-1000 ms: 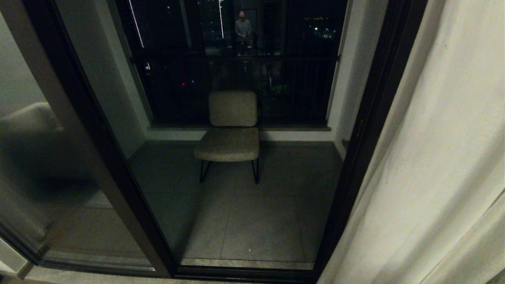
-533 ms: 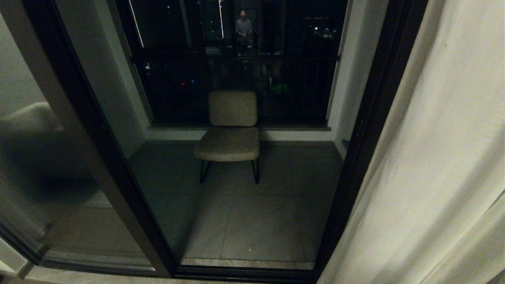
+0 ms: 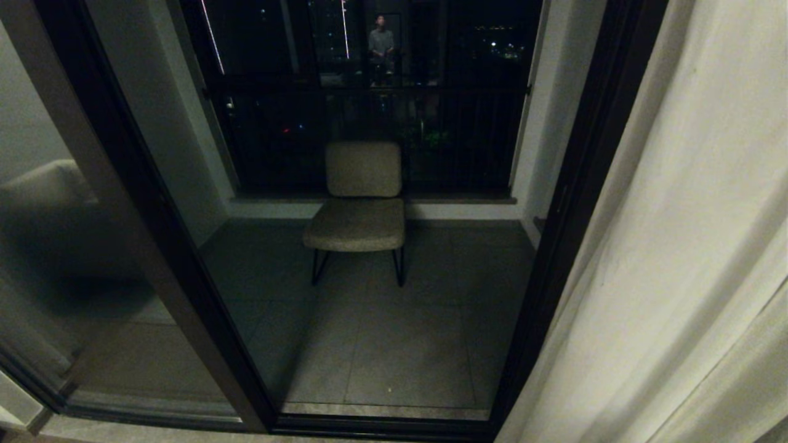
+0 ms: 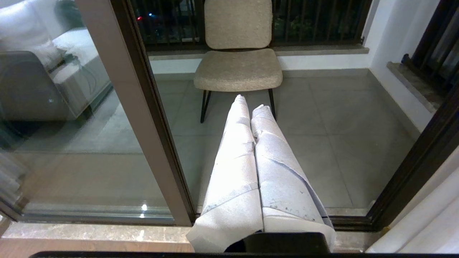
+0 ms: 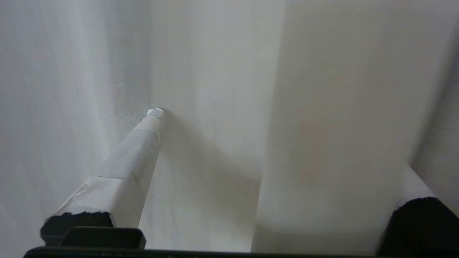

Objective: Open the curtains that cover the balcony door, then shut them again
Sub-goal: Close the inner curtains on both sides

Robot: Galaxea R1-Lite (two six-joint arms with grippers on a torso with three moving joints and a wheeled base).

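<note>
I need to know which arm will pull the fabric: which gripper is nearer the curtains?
Right. The right gripper is open in the curtains, a fold between its fingers. The left gripper is shut, facing the balcony door.

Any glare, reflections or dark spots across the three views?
Head view: dim, a person reflected in the balcony door. Left wrist view: brighter, a sofa mirrored in the glass, glints near the sill. Right wrist view: curtains evenly lit, one finger casting a shadow.

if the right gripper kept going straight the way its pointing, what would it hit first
The curtains. The right gripper points squarely into the pale pleated fabric, jaws spread wide with a fold between them; one finger tip looks to be at the cloth already, though depth is hard to judge.
</note>
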